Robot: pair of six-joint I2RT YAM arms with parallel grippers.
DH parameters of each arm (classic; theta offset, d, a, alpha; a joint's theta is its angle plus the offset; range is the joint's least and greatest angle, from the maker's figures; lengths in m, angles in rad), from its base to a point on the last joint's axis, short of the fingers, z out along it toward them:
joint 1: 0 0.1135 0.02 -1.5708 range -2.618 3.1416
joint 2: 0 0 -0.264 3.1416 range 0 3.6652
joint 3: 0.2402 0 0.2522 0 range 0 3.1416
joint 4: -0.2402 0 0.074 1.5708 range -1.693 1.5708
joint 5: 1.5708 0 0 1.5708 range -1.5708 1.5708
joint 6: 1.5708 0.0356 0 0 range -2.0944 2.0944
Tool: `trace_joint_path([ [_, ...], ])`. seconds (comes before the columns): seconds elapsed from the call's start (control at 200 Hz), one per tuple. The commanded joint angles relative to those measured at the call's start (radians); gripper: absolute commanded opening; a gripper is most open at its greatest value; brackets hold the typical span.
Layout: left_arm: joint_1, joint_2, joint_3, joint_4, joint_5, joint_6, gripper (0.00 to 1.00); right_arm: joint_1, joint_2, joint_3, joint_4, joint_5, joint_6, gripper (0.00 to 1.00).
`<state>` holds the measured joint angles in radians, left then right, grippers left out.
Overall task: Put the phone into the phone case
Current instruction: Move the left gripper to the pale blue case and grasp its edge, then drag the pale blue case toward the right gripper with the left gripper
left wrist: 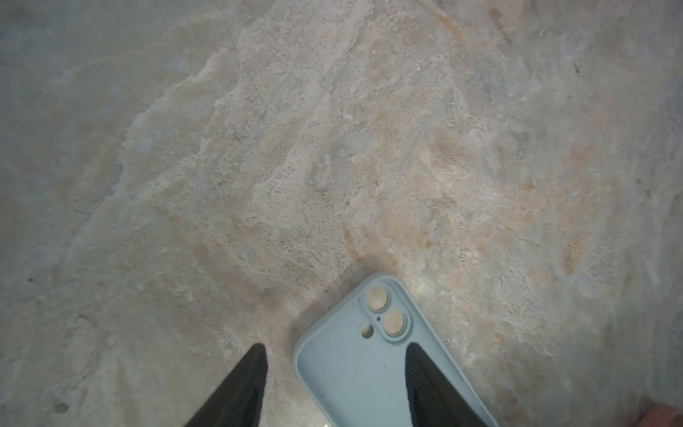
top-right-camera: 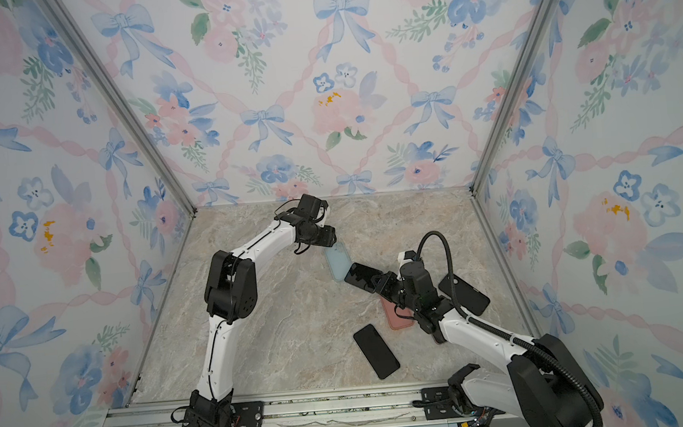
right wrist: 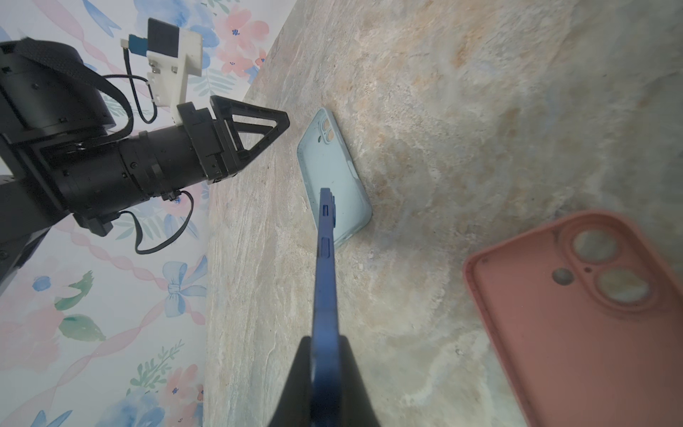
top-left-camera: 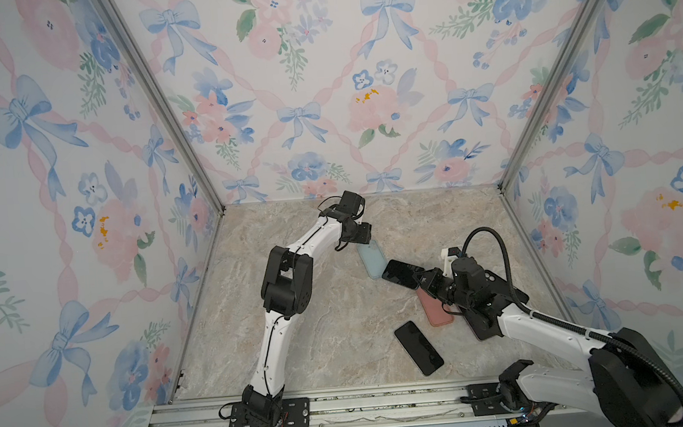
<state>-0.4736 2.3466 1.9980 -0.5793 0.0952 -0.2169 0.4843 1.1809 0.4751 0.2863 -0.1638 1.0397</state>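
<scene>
Slim dark-blue phone (right wrist: 325, 277) with a glossy black face is clamped at its right end in the right gripper (right wrist: 325, 342). It is held tilted, its far-left end over the near end of the light-blue silicone phone case (top-left-camera: 371, 259). That case lies open side up mid-table on the marbled tabletop (top-left-camera: 318, 308); whether they touch, I cannot tell. Fingers apart, the left gripper (left wrist: 334, 347) hovers above the table near the case's camera cut-outs. By my judgement the pickup is done, while aligning, lowering and pressing in remain. Side buttons show along the phone's edge.
</scene>
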Motion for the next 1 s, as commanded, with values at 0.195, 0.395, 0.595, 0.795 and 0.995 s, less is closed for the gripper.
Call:
trace_joint_path([
  [0.195, -0.031, 0.073, 0.065, -0.075, -0.04, 0.119, 0.56, -0.022, -0.006, 0.046, 0.014, -0.044, -0.025, 0.0],
  [0.395, -0.031, 0.115, 0.119, -0.082, -0.051, 0.145, 0.55, -0.022, -0.025, 0.054, -0.017, -0.051, -0.032, 0.0],
  [0.595, -0.033, 0.146, 0.148, -0.088, -0.058, 0.163, 0.47, -0.02, -0.072, 0.06, -0.074, -0.033, -0.05, 0.0],
  [0.795, -0.032, 0.138, 0.137, -0.095, -0.046, 0.174, 0.32, -0.021, -0.096, 0.072, -0.117, -0.03, -0.069, 0.0],
  [0.995, -0.031, 0.114, 0.087, -0.095, -0.058, 0.175, 0.18, -0.02, -0.132, 0.08, -0.17, -0.019, -0.087, 0.0],
])
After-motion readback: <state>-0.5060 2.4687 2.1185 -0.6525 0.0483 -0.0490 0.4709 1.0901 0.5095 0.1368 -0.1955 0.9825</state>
